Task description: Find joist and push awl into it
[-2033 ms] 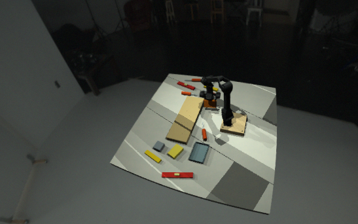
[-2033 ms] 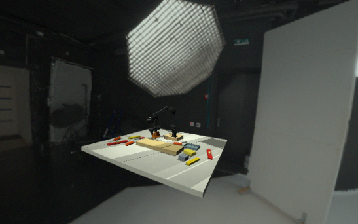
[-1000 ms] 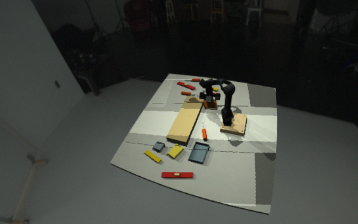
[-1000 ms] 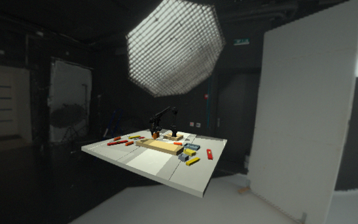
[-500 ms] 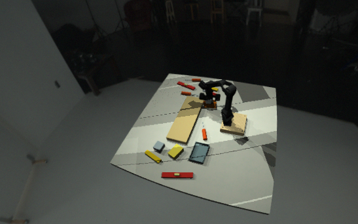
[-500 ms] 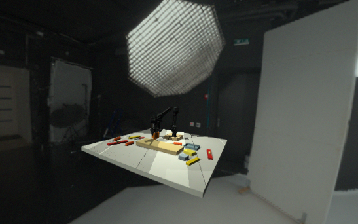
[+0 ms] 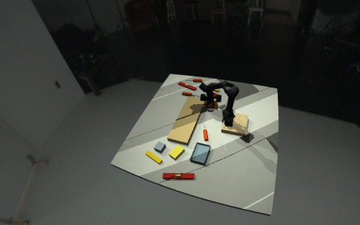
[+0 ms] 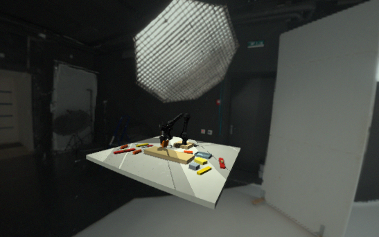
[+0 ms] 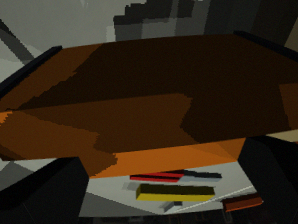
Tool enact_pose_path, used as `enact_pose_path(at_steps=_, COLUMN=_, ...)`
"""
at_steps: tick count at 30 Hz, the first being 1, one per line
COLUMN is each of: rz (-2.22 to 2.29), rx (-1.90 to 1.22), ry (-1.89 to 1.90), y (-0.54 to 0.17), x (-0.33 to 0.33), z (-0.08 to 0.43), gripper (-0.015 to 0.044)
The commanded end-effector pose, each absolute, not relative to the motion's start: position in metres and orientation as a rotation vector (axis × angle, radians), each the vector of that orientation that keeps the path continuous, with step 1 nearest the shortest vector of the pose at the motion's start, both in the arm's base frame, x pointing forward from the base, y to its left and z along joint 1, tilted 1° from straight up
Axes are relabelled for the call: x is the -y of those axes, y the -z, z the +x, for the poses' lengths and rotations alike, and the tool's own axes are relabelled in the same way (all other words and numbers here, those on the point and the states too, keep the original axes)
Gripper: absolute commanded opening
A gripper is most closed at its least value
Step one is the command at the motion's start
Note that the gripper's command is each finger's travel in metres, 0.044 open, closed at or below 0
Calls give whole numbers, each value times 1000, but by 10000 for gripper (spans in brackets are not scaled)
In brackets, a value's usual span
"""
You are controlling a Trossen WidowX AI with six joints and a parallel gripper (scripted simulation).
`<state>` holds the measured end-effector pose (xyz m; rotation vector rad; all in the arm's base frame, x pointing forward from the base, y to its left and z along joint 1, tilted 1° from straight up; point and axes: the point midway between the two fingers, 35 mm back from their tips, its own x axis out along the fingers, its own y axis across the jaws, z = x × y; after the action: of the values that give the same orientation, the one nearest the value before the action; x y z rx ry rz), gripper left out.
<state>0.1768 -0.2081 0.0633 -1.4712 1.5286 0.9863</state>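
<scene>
My gripper is shut on the orange stud finder, which fills most of the wrist view. They are beside the far end of the tan floor panel, on the robot's side; the exact height is hard to tell. The awl, seemingly the orange-red handled tool with a thin pale shaft, lies between the panel and the robot base. The blue-grey tray is near the panel's near end. The joist is hidden, and no hole is discernible.
A yellow block, grey block, yellow bar and red level lie near the tray. Beyond the panel are another red level and orange-handled tools.
</scene>
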Motion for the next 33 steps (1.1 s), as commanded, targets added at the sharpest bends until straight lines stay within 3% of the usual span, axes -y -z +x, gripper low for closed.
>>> enact_pose_path(at_steps=1, rz=-1498, rx=-1556, ry=-955, y=-65, x=208, z=176, gripper=0)
enact_pose_path(at_steps=33, rz=-1649, rx=-1712, ry=-804, y=-61, x=202, z=177, gripper=0)
